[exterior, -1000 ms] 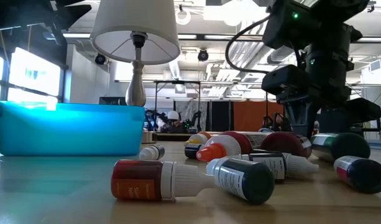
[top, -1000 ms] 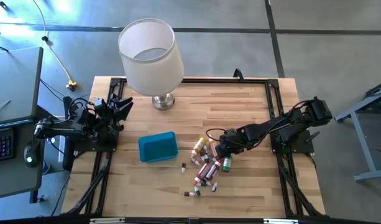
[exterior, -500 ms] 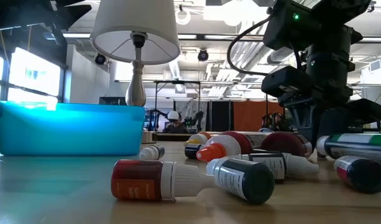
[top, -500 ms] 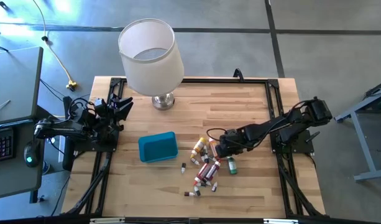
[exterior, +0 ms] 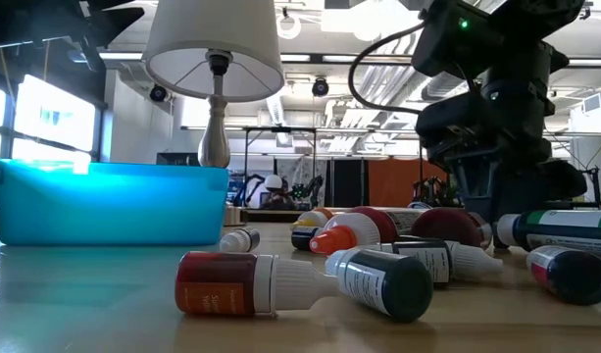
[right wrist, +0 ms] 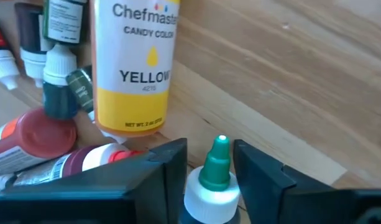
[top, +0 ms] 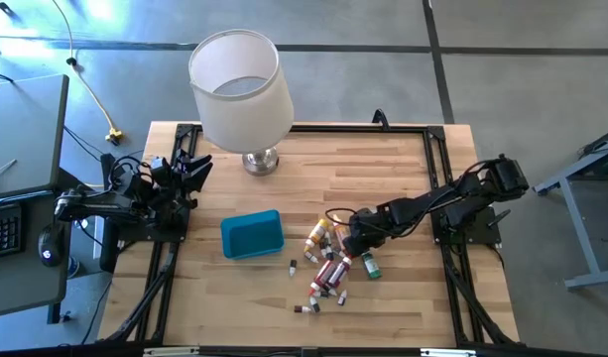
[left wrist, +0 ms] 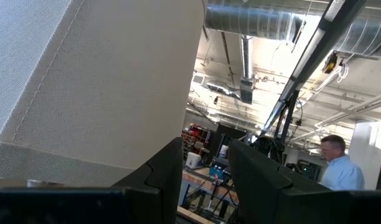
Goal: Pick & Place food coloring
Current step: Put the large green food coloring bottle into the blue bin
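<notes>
Wooden surface [top: 383, 169] bearing a lamp [top: 239, 89], blue tray [top: 252, 234] and scattered food coloring [top: 328, 260]. Right gripper [top: 355, 235], fingers spread astride a green-tipped bottle [right wrist: 214, 171]: grasp step; closing comes next. Left gripper [top: 192, 171] parked, fingers apart.

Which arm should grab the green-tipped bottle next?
Right. Its gripper is already at the bottle pile, fingers open either side of the green-tipped bottle. The left gripper waits by the table's far-left edge, beside the lamp.
</notes>
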Robot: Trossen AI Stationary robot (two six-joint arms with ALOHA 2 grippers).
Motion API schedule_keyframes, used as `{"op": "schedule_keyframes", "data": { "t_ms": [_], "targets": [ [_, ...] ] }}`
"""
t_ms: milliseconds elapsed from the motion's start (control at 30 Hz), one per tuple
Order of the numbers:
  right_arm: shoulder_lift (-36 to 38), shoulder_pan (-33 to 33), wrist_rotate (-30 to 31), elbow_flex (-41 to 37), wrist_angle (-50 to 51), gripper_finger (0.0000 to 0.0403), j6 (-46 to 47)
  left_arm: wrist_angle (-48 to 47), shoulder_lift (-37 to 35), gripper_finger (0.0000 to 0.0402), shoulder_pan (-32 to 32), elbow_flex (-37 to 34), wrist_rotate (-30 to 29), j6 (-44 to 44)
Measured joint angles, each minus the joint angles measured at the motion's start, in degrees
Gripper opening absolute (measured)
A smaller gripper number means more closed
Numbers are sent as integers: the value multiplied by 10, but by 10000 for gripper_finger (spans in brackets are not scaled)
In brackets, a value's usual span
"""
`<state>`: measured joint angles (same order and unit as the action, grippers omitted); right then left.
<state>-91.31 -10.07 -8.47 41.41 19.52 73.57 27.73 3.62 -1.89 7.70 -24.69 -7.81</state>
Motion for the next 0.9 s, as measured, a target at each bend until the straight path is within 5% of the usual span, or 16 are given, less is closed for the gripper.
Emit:
{"op": "schedule_keyframes", "data": {
  "t_ms": [900],
  "targets": [
    [0,4,-50,21,103,151,9,0,0,128,0,0,0,0]
  ]
}}
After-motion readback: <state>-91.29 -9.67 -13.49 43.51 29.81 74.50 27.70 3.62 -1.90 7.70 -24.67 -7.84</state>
